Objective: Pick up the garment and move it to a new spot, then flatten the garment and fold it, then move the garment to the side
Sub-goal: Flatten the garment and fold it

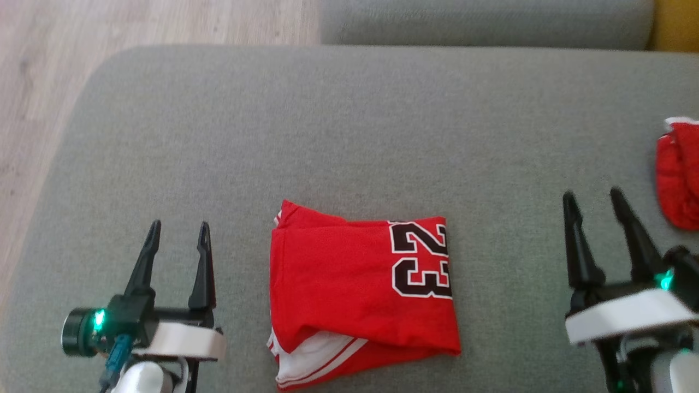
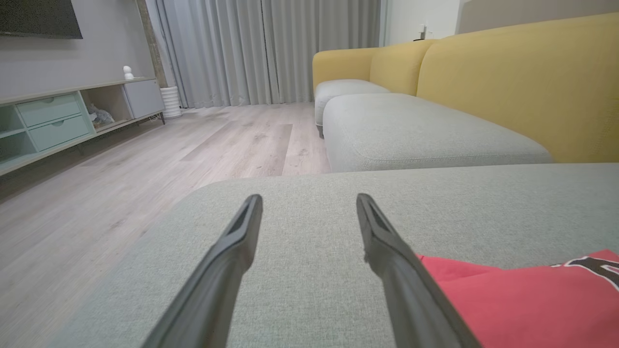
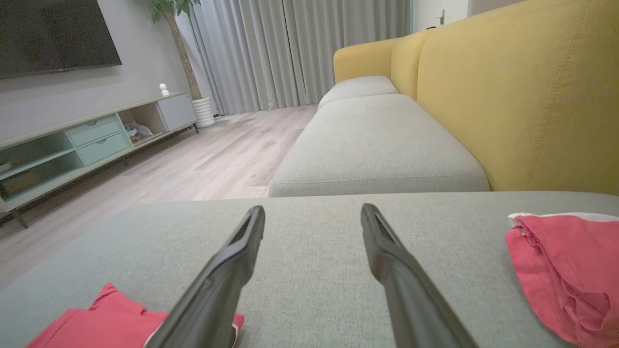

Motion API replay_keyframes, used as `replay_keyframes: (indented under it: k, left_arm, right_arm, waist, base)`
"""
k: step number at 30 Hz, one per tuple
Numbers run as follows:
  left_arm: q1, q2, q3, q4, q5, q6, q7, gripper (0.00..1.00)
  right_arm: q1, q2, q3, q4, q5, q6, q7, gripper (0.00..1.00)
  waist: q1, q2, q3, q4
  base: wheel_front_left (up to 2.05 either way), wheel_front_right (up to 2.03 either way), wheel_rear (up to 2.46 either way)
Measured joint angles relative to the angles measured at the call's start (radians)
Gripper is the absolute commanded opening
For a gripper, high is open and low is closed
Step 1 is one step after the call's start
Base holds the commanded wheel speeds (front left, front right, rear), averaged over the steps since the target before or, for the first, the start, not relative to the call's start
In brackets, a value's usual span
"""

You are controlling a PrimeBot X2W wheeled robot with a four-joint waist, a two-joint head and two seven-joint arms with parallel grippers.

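Grey cushion [image 1: 327,120] is carrying everything. Left pincer [image 1: 180,224] and right pincer [image 1: 592,193] are both showing fingers spread apart, gripping nothing. The left pincer is sitting just left of the garment [image 1: 349,289], and the right pincer is sitting well off to its right. The garment is lying folded between them, its number panel nearer the right pincer, a white striped hem poking out at the near edge. Another red cloth [image 1: 680,174] is lying just right of the right pincer. Only the move aside is looking undone. Pinching just the top layer, or dragging from one side, would probably be pulling the fold open, and sliding it rightward is risking bunching it into that cloth.
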Motion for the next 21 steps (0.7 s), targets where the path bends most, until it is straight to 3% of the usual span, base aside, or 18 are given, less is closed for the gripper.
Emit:
replay_keyframes:
  k: [12,21]
  left_arm:
    - [0.101,0.033,-0.012,-0.044,0.001,0.009,0.077,1.0]
    - [0.126,0.044,-0.015,-0.067,-0.002,0.01,0.094,1.0]
  right_arm:
    - [0.166,0.028,0.011,-0.056,0.002,0.0,0.03,1.0]
    - [0.219,0.03,0.011,-0.093,0.005,0.0,0.043,1.0]
  waist:
    - [0.0,0.0,-0.11,-0.024]
    - [0.0,0.0,-0.133,-0.038]
  base:
    - [0.0,0.0,0.0]
    - [0.0,0.0,0.0]
